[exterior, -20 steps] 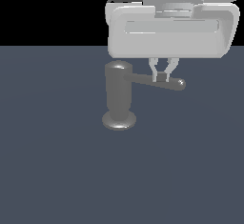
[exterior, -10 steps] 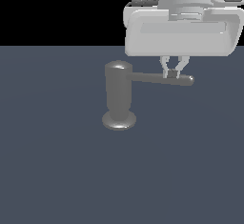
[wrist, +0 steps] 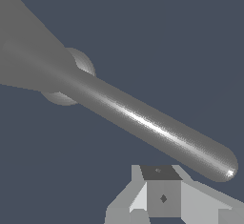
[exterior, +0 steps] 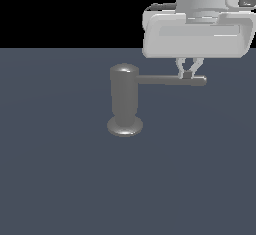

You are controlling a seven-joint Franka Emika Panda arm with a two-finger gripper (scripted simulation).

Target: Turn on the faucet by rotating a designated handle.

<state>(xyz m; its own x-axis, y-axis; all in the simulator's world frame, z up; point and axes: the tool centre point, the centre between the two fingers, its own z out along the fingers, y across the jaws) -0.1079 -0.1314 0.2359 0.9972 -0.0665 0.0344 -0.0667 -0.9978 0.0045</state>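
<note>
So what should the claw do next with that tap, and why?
Probably keep nudging the handle sideways around the faucet. The claw sits right against the rod near its rounded tip, far from the upright body, where a small push should turn it most easily. Whether it grips the rod, I cannot tell.

We saw a dull grey metallic faucet [exterior: 124,101] with a darker grey handle [exterior: 170,80] that showed a pale sheen along its length in the wrist view. The gripper [exterior: 188,72] was off-white, with a dark pad face. The desk [exterior: 60,179] was plain slate blue, the backdrop black.
</note>
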